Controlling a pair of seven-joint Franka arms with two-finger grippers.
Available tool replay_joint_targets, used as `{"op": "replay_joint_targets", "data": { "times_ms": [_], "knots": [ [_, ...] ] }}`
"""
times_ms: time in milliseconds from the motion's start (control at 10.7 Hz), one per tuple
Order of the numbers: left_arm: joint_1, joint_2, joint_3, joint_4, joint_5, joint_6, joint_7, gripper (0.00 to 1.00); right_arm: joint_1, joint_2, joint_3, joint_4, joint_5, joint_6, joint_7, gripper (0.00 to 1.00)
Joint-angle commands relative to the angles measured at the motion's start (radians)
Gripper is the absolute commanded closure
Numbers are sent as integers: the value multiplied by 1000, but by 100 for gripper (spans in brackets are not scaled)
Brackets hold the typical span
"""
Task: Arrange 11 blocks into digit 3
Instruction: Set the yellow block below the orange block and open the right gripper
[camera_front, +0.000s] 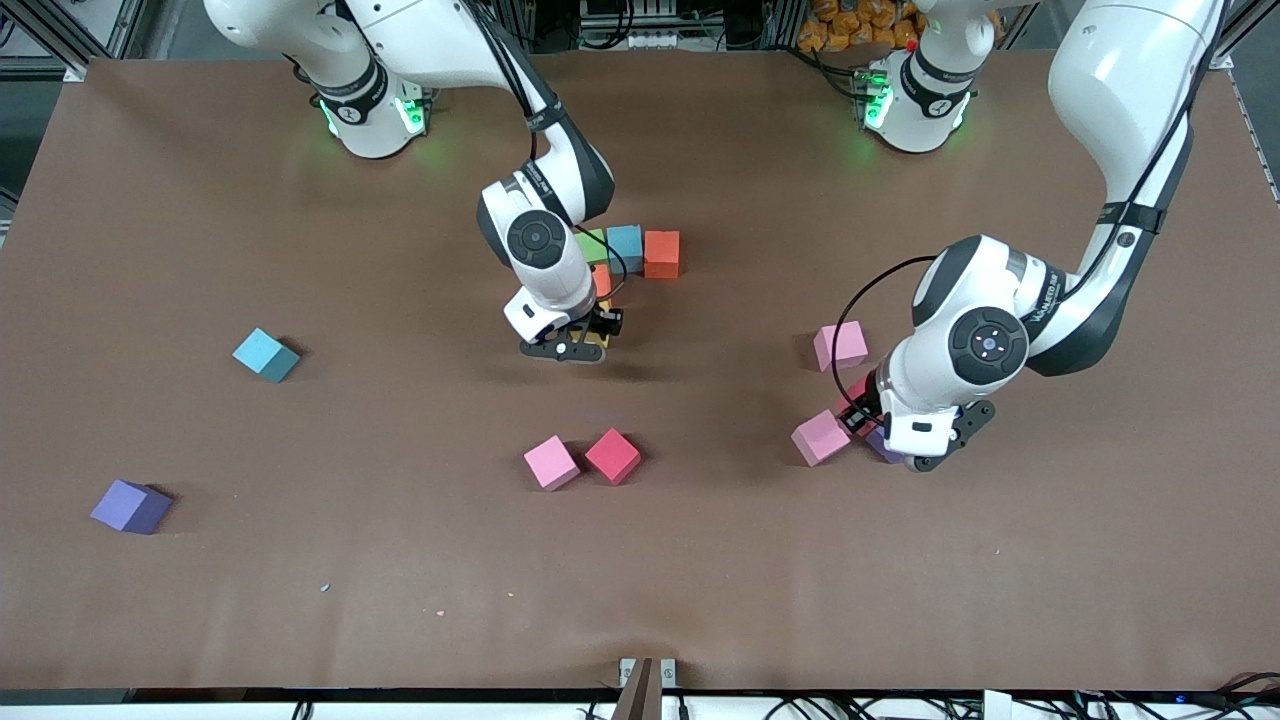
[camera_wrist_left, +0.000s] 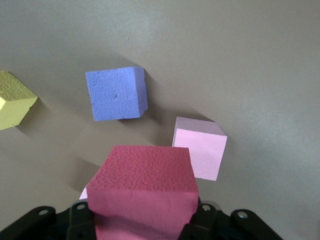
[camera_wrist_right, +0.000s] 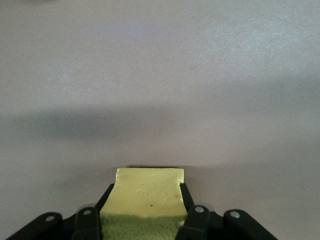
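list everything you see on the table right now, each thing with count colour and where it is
row of blocks: 3, green, blue and orange, side by side near the table's middle, toward the robots' bases
orange block: 1, just nearer the front camera than that row, partly hidden by the right arm
teal block: 1, toward the right arm's end
purple blocks: 2, one at the right arm's end, one under the left arm
pink blocks: 3, one touching the loose red block, two beside the left gripper
table: 1, brown
right gripper: shut on a yellow block
left gripper: shut on a red block
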Motion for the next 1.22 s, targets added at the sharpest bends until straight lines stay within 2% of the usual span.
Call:
{"op": "replay_joint_targets", "data": {
  "times_ms": [0, 561, 842, 1123],
  "knots": [
    [0, -16, -3, -5, -27, -18, -3, 100, -4, -11, 17, -25, 5, 25, 1, 65],
    [-2, -11, -2, -7, -25, -41, -3, 100, -1, -12, 18, -41, -3, 38, -3, 64],
    [1, -11, -2, -5, -19, -45, 1, 100, 1, -12, 29, -48, -3, 45, -3, 59],
    [3, -11, -2, -4, -19, -45, 3, 100, 1, -14, 29, -59, -6, 47, -14, 59]
  ]
}}
